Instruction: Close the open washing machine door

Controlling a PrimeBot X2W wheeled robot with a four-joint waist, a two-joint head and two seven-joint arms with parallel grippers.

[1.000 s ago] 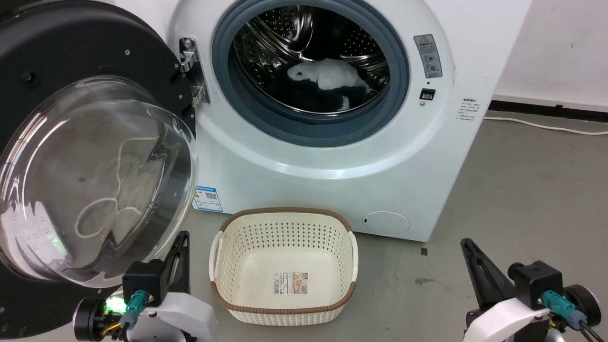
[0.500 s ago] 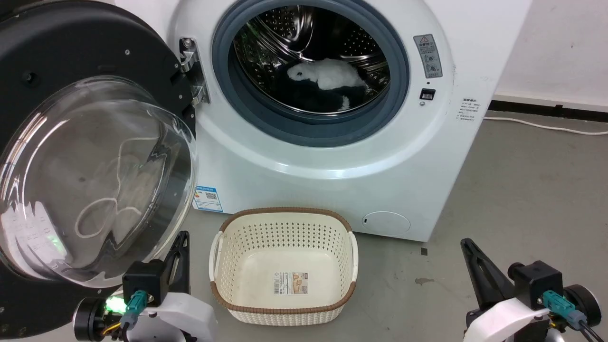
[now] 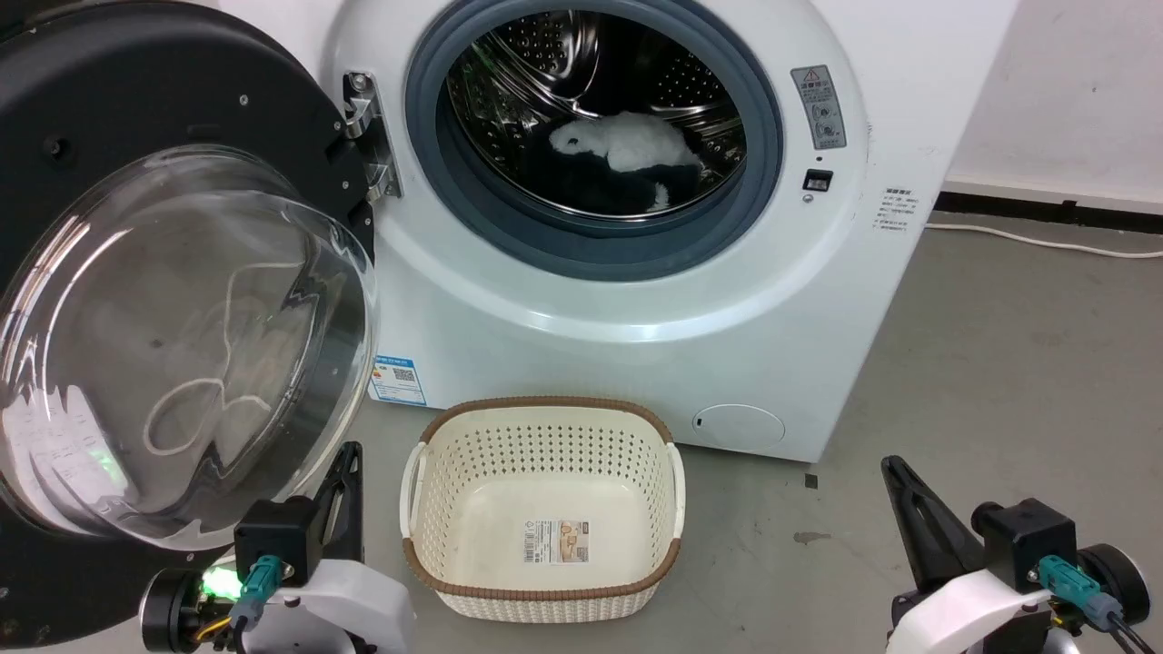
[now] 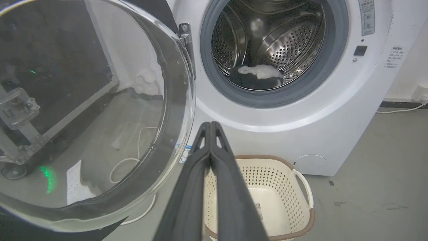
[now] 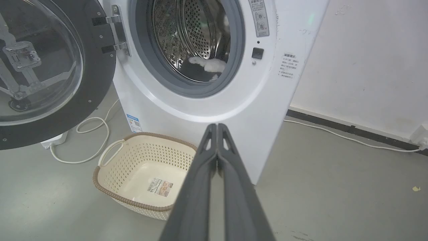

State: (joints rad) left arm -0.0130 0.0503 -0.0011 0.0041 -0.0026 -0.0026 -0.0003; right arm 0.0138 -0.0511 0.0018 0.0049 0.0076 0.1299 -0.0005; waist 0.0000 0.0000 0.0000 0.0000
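Black-rimmed washing machine door (image 3: 173,336): swung wide open at the left of the machine, hanging on its metal hinge (image 3: 368,136). Its bulging clear glass bowl faces the head camera.
White washing machine (image 3: 636,300): stands on the floor against a pale wall, front towards the robot.
Drum opening (image 3: 763,136): grey rubber ring around a steel drum, uncovered, just right of the hinge.
Laundry (image 3: 627,145): a white piece on a dark piece, lying at the bottom of the drum.
Left gripper (image 3: 350,451): low at the lower left of the head view, near the door's lower rim and beside the basket. The left wrist view shows its jaws pressed together, with nothing between them.
Right gripper (image 3: 892,463): low at the lower right, over bare floor, well apart from the door. The right wrist view shows its jaws pressed together, gripping nothing.
Basket (image 3: 545,401): cream, perforated, brown-rimmed, on the floor just in front of the machine, with a label on its bottom.
Floor (image 3: 999,363): grey concrete.
Cable (image 3: 1045,241): white, running along the wall base at the right.
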